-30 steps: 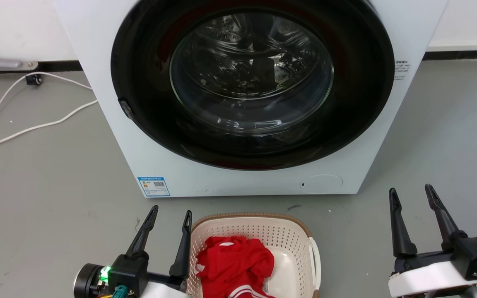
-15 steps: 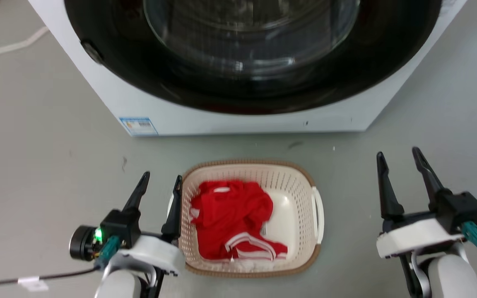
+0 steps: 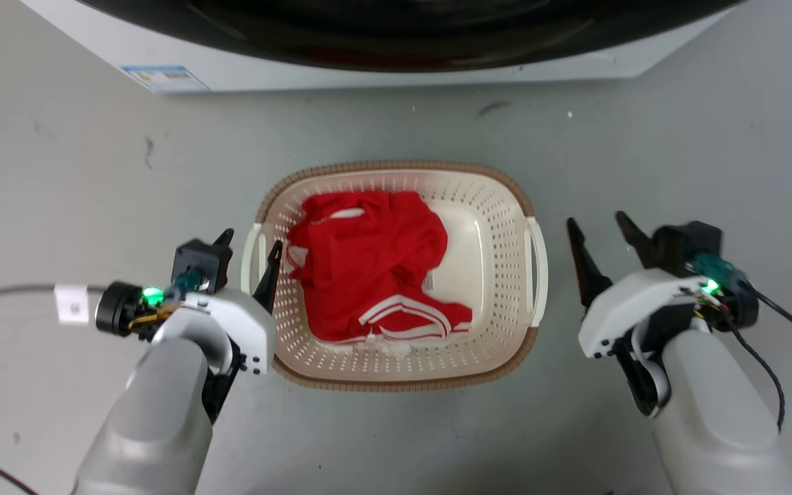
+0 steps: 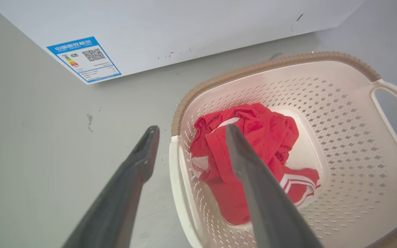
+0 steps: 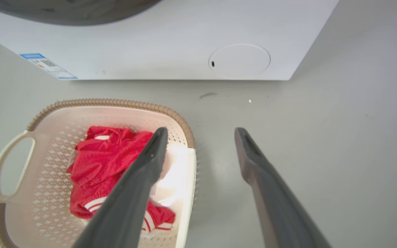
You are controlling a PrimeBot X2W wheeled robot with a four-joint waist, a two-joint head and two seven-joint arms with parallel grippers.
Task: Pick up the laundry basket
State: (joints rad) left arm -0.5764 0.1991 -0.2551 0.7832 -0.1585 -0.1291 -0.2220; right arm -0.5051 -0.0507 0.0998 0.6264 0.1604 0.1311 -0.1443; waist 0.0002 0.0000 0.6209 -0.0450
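My left gripper [image 3: 250, 242], fingers apart, straddles the left handle [image 4: 176, 179] of the laundry basket [image 3: 396, 167]. My right gripper [image 3: 595, 221], likewise apart, sits just outside the right handle [image 3: 542, 268], evidently for a two-sided lift.

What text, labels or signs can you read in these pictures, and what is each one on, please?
"中国能效标识", seemingly: blue header of the sticker on the washing machine, beside a QR code.
Sticker's small print: too small to read.
The white tag on the red garment in the laundry basket: too blurred to read.
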